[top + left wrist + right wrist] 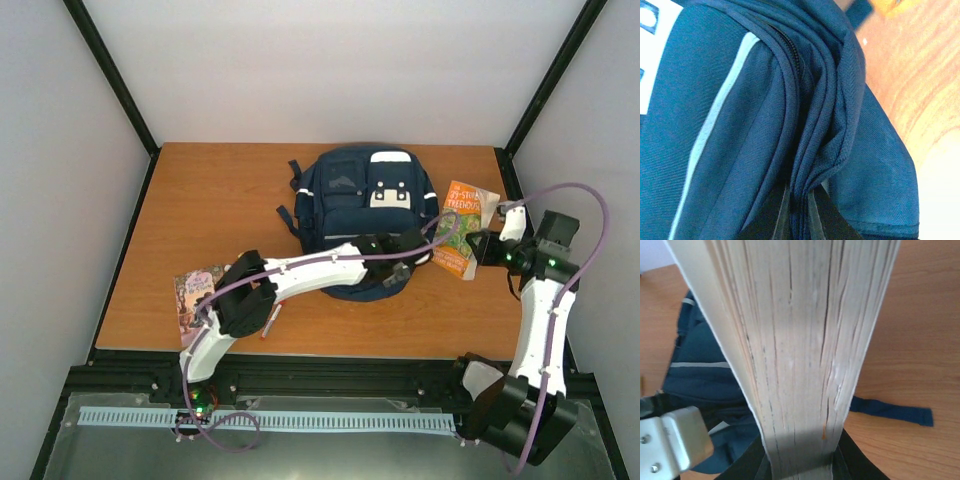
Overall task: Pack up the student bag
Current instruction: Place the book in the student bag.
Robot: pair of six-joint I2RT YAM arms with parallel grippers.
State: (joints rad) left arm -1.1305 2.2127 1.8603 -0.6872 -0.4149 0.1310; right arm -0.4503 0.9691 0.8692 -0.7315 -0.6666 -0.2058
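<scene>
The student bag (360,215), navy with thin white stripes and a pale patch, lies flat in the middle of the table. My left gripper (400,268) reaches its near right edge. In the left wrist view it (799,212) is shut on bunched folds of the bag (740,125) beside the zip. My right gripper (478,247) holds an orange-covered book (462,228) just right of the bag. In the right wrist view the book's page edge (800,340) fills the frame, clamped between the jaws of that gripper (800,465).
A second book (195,300) with a pinkish cover lies at the table's near left, under the left arm. A small red pen-like thing (270,325) lies by the front edge. A loose bag strap (890,412) trails over the wood to the left of the bag.
</scene>
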